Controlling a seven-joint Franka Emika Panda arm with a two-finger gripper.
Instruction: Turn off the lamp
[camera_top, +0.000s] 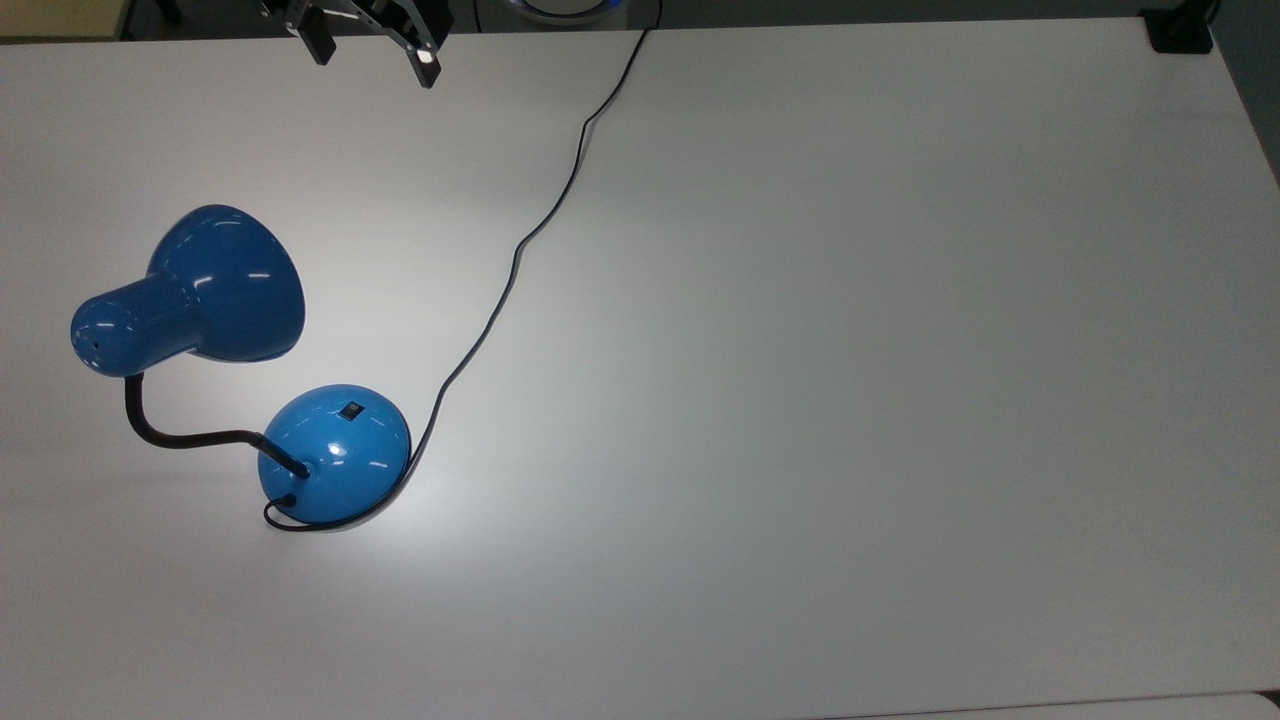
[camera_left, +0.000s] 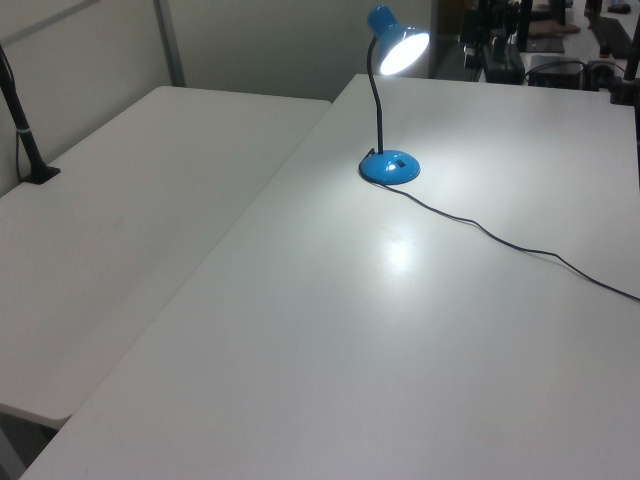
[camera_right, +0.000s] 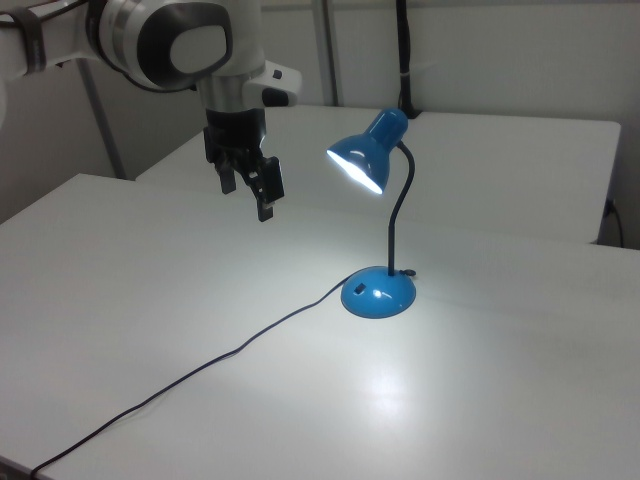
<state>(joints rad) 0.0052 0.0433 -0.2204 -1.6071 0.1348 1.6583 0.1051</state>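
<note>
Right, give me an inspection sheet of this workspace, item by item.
Surface: white table, with a bright pool of light near the lamp's base.
Job's things: blue lamp upright and lit; black switch on its domed base.
Clutter: nothing seen.
Grippers: gripper open, in the air, apart from the lamp, empty.
Cables: thin black cord curls round the base and runs off the table's far edge in the top view.
Surroundings: a second white table adjoins; black clamp at a corner.
</note>
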